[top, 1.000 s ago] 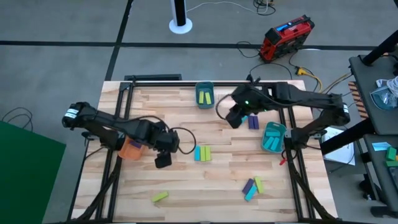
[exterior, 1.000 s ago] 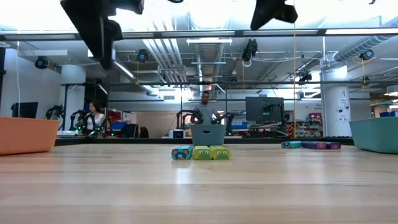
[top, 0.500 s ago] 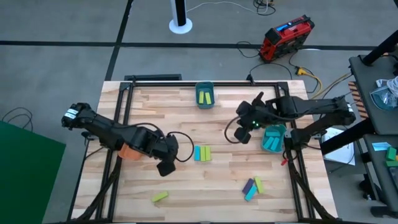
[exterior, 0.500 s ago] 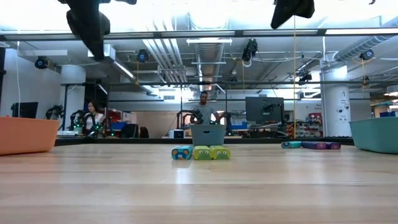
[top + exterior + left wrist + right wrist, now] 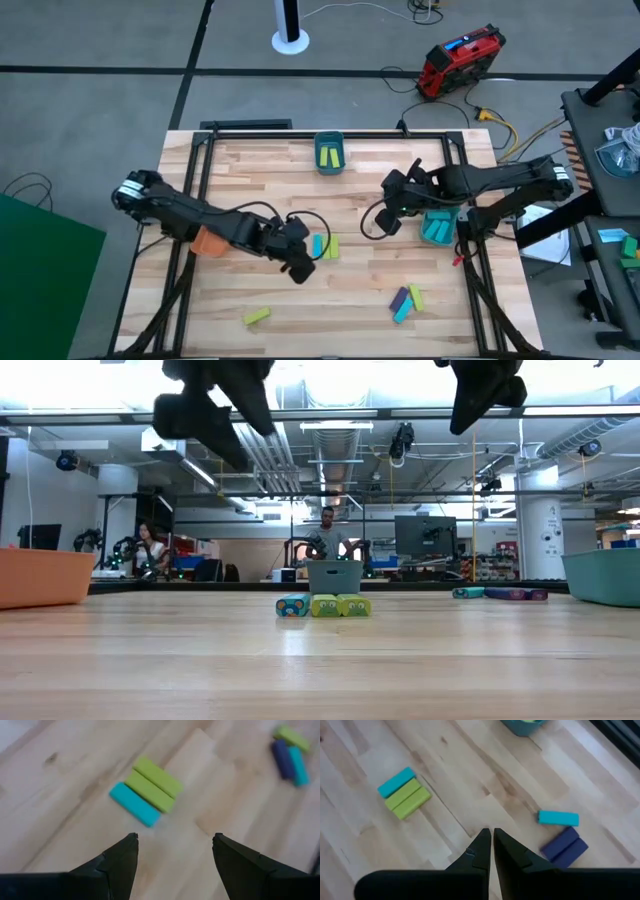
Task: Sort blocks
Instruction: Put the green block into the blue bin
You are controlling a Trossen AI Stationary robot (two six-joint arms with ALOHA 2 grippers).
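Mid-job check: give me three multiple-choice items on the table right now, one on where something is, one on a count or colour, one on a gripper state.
1. The left gripper hangs:
A. beside the central row of blocks
B. over the teal bin on the table's right side
C. off the table

2. The central row holds:
A. three purple
B. one cyan, two yellow-green
C. two cyan, one purple

3. The right gripper is:
A. open
B. shut on a block
C. shut, holding nothing

Answers: 1 A, the high view shows it next to that row. 2 B, the left wrist view shows those colours. 3 C, its fingers meet with nothing between them.
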